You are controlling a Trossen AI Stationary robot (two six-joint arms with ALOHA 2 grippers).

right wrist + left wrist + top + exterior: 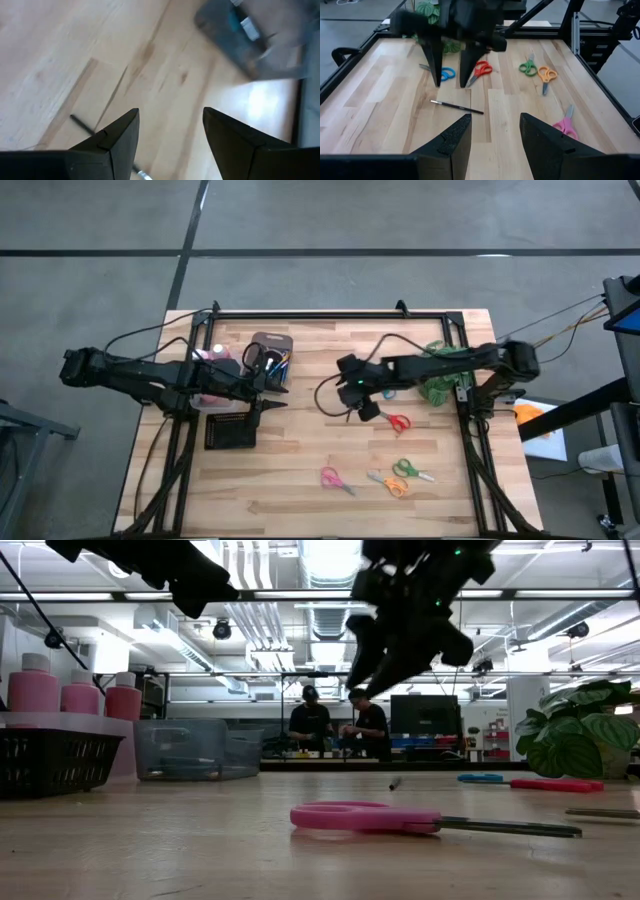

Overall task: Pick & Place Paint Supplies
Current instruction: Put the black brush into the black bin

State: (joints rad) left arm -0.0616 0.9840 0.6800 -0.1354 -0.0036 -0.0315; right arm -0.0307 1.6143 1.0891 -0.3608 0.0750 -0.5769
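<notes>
Pink scissors nearest low camera. Thin black paintbrush flat on table centre, just under right gripper, toward 6 o'clock; fingers spread, empty. Left gripper spread, empty, beside black basket.

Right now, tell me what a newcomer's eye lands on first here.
Probably the right gripper, open, hanging over a lone black paintbrush mid-table. Then the colourful scissors scattered across the right half, and the pink bottles on the left, beside the left gripper.
</notes>
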